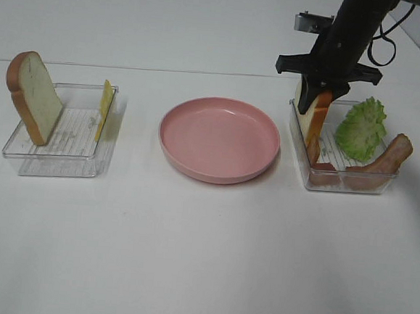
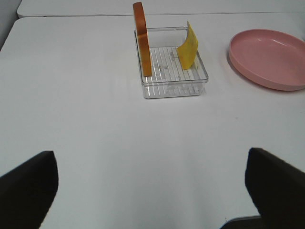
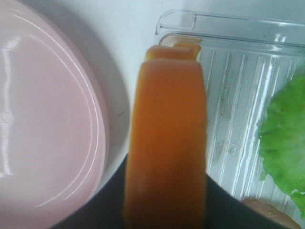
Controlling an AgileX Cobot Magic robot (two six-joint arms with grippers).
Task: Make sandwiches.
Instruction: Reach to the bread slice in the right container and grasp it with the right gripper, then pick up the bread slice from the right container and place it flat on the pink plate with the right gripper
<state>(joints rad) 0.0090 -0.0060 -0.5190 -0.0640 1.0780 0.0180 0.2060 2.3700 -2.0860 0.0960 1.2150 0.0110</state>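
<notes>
Right gripper [image 1: 321, 89] pinches the bread slice [image 1: 316, 120] standing at the right tray's [image 1: 353, 184] edge nearest the pink plate [image 1: 218, 139].
Its jaws sit narrow on the top crust; the left gripper [image 2: 150, 157] hangs wide open over the desk. Bread is probably light, soft and easily crushed, so the firmer crust seems the sensible hold. Lettuce [image 1: 361, 129] and bacon [image 1: 384, 160] share that tray; the other slice [image 1: 34, 96] and cheese [image 1: 105, 109] stand in the left tray [image 1: 57, 163].

the high camera looks down on the white table [image 1: 201, 273]; the left wrist one sits well back, the right wrist one close over a brown-crusted bread slice [image 3: 164, 143]; all share the round pink plate [image 1: 219, 138]
</notes>
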